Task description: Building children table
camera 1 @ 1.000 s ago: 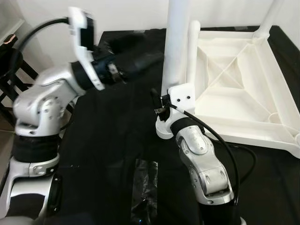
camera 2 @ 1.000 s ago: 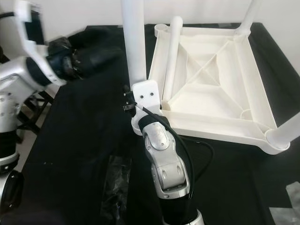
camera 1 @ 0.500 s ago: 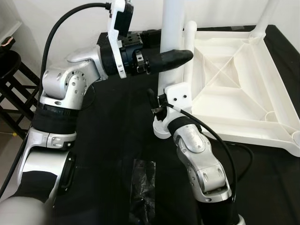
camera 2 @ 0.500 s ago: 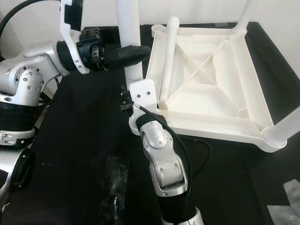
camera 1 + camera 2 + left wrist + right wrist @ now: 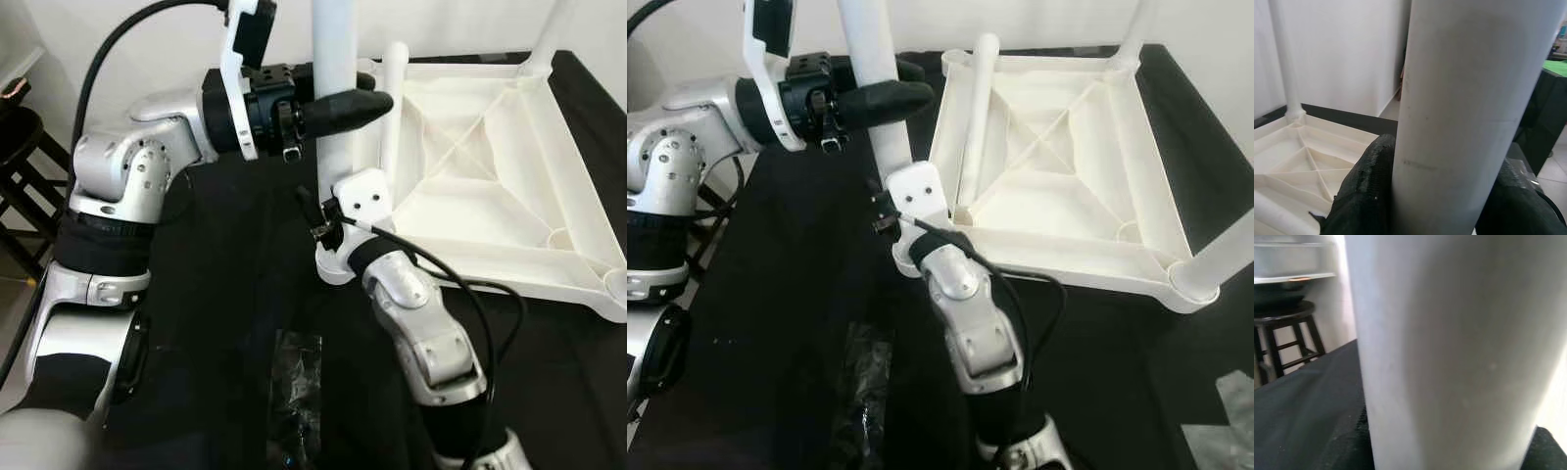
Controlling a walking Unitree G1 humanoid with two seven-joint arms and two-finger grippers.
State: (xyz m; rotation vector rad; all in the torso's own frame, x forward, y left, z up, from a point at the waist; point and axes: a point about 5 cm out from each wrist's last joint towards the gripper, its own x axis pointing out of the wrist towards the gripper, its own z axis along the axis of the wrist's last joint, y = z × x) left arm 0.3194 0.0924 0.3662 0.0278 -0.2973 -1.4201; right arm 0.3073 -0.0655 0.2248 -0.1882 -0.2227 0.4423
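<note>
You have a black cloth (image 5: 225,294) spread under everything, and on it the white tabletop (image 5: 490,166) lies upside down, ribs facing up, to the right of both arms. Two legs already stand in its corners: one at the far corner (image 5: 551,34), one at the near right corner (image 5: 1220,259). A loose leg (image 5: 392,108) lies along the tabletop's left edge.

At the tabletop's near left corner you are holding another white leg (image 5: 333,59) upright. Your left gripper (image 5: 338,106) reaches in from the left with its black fingers (image 5: 1369,181) closed on either side of that leg, high up. Your right gripper (image 5: 338,211) comes from below and grips the same leg lower down; its wrist view gives dark pads at both sides of the tube, though its fingers look mostly hidden, so take that hold as likely.

A crumpled clear plastic bag (image 5: 296,377) lies on the cloth near you. A dark wooden stool (image 5: 20,166) stands off to your left.
</note>
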